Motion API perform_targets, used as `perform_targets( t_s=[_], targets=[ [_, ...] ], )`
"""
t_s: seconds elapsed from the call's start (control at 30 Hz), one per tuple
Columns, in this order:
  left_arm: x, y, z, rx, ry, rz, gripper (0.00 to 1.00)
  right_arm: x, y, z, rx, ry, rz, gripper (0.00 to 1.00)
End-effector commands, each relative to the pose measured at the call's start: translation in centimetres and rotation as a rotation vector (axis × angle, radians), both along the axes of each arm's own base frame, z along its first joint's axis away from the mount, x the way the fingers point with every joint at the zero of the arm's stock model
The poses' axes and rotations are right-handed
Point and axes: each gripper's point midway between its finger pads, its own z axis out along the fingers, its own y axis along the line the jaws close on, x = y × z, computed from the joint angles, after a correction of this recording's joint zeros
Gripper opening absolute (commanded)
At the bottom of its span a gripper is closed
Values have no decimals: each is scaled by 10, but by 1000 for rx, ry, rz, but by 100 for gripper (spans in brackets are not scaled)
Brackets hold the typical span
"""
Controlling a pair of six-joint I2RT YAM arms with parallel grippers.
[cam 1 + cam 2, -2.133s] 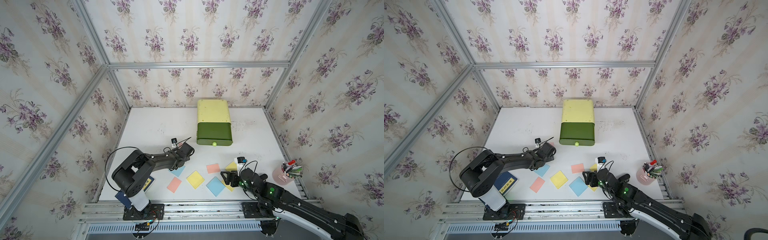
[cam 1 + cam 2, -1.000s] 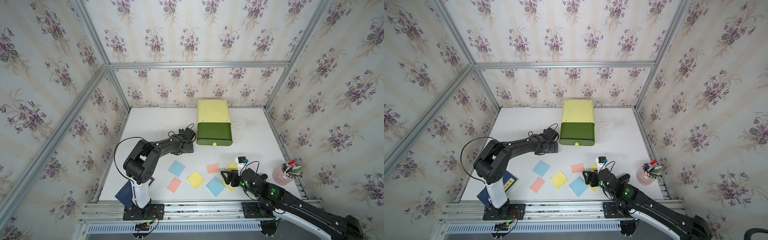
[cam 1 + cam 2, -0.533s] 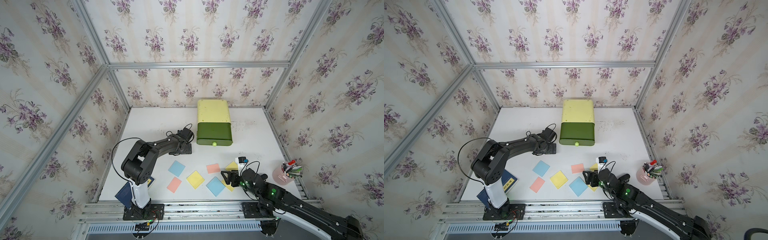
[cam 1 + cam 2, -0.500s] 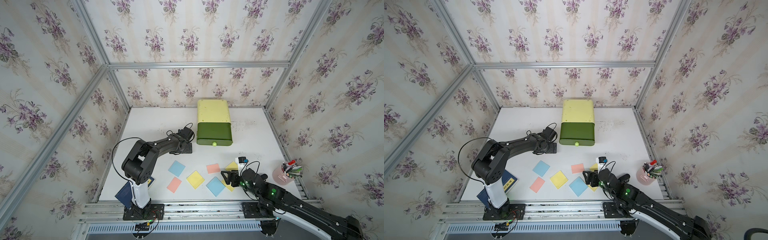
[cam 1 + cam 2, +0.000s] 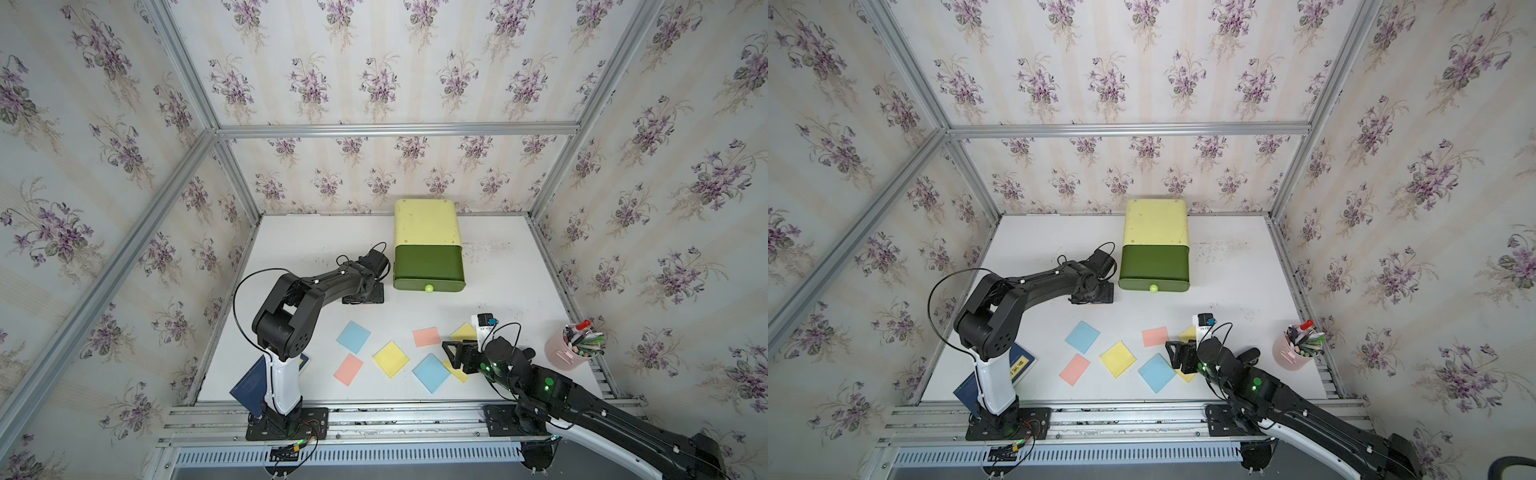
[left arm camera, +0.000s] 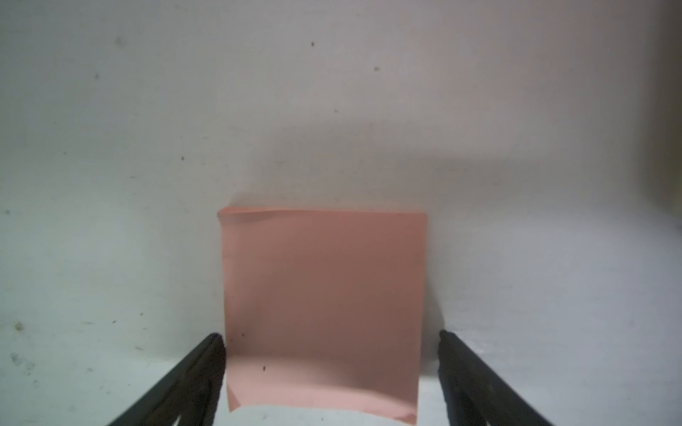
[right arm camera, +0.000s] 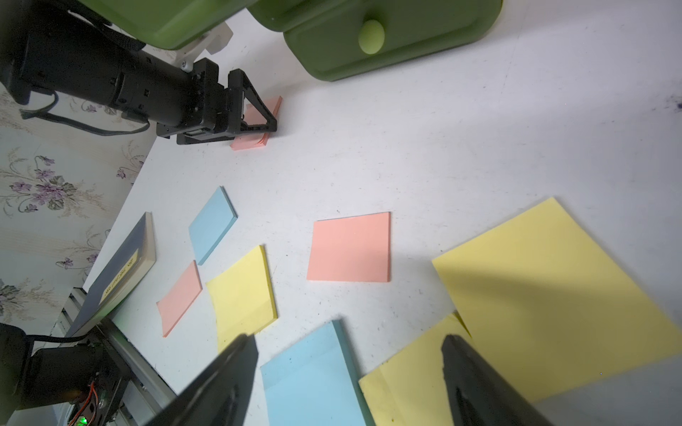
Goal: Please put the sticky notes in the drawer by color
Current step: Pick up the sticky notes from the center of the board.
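In the left wrist view the left gripper (image 6: pixel 330 337) is seen spread wide, with a pink note (image 6: pixel 324 295) lying flat between its jaws. One jaw is set at the note's edge and the other just clear of it, so nothing is clamped. In both top views this pair is found mid-frame, just left of the drawer (image 5: pixel 428 266). The right gripper (image 7: pixel 347 343) is also parted and empty, poised above a blue note (image 7: pixel 310 376) and a yellow note (image 7: pixel 402 383). More notes (image 5: pixel 390 359) are scattered across the lower middle of the table (image 5: pixel 507 257).
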Motion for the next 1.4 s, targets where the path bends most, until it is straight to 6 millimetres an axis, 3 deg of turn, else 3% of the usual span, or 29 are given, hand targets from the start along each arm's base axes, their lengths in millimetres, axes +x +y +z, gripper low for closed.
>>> perform_targets(
  t_s=[0.0,0.23,0.43,0.67,0.97,1.13,1.33,1.37],
  targets=[
    [-29,15,-24,64,145,-31,79,2,2,6,1,-6,0,83],
    [-42,31,-35,71,191,-1,63,2,2,9,7,-12,-2,83],
    [-40,27,-22,18,165,-10,60,3,4,10,10,-14,2,83],
    [-32,19,22,-46,82,-26,59,6,9,19,11,-26,12,83],
    [-45,26,78,-88,-12,-21,58,13,11,59,13,-104,17,83],
    [-61,16,131,-128,-95,-56,58,16,12,83,28,-146,21,83],
    [-79,-4,198,-129,-184,-132,58,22,3,98,-13,-181,-20,83],
    [-84,-6,218,-153,-222,-143,58,23,1,100,-18,-185,-27,83]
  ],
)
